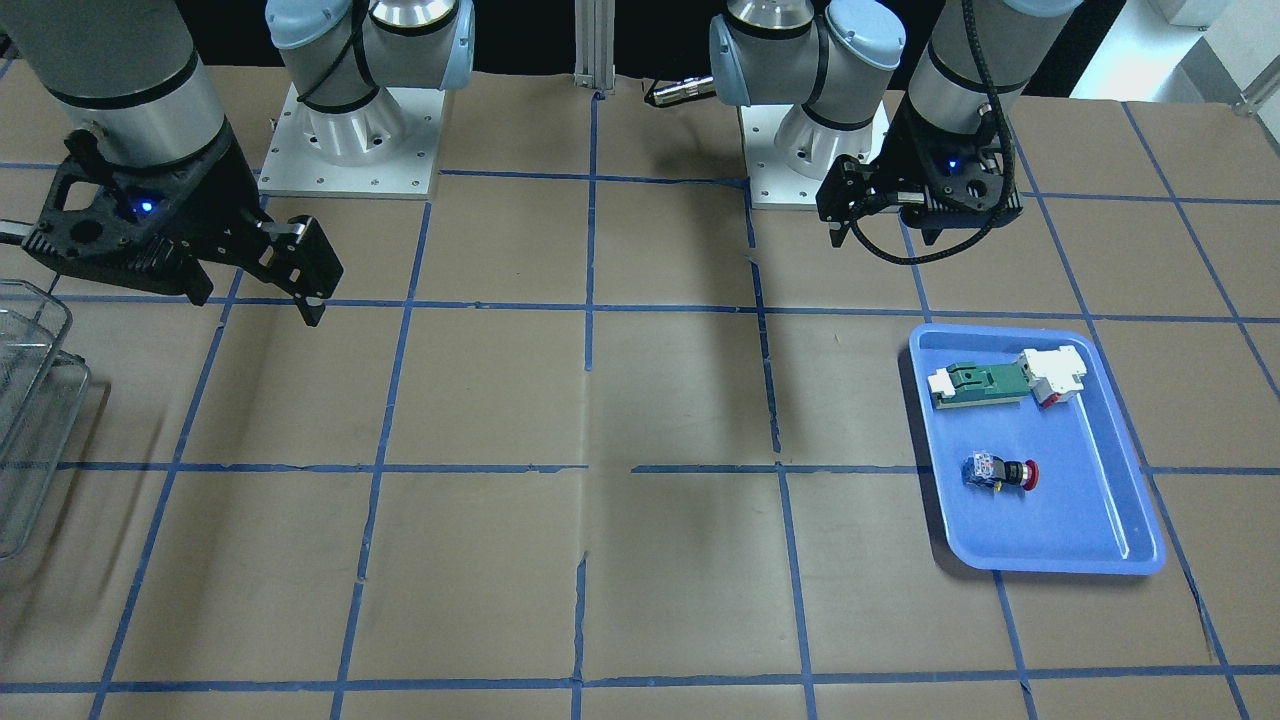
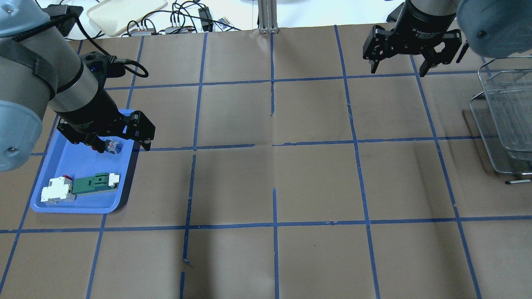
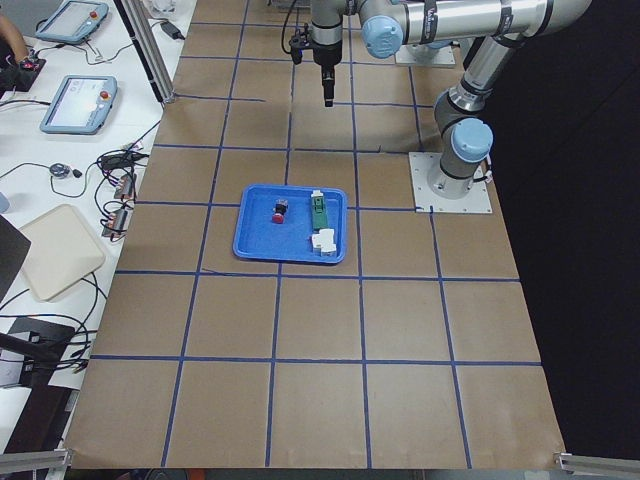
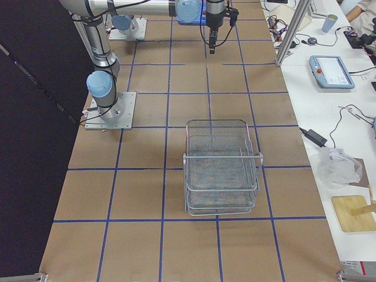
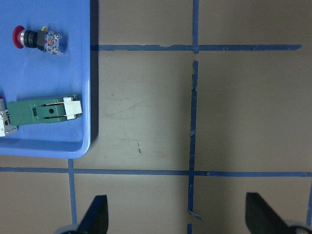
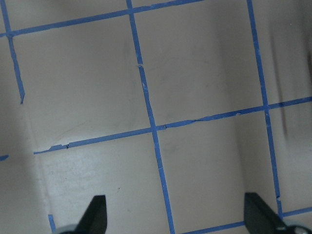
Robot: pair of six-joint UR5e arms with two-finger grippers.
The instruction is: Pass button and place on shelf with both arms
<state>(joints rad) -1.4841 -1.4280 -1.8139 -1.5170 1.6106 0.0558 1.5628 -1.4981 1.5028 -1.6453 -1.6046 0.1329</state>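
Note:
The button (image 1: 1000,472), with a red head and a blue-and-clear back, lies on its side in a blue tray (image 1: 1100,520). It also shows in the left wrist view (image 5: 38,39) and overhead (image 2: 112,146). My left gripper (image 2: 107,139) hangs open and empty high above the tray's inner edge; its two fingertips (image 5: 95,217) stand wide apart. My right gripper (image 2: 398,68) is open and empty above bare table, near the silver wire shelf (image 2: 505,112). The shelf also shows in the exterior right view (image 4: 220,170).
The tray also holds a green-and-white flat part (image 1: 985,385) and a white block with a red tab (image 1: 1052,375), both on the robot's side of the button. Brown paper with a blue tape grid covers the table. Cables and a beige tray (image 2: 124,12) lie beyond the far edge.

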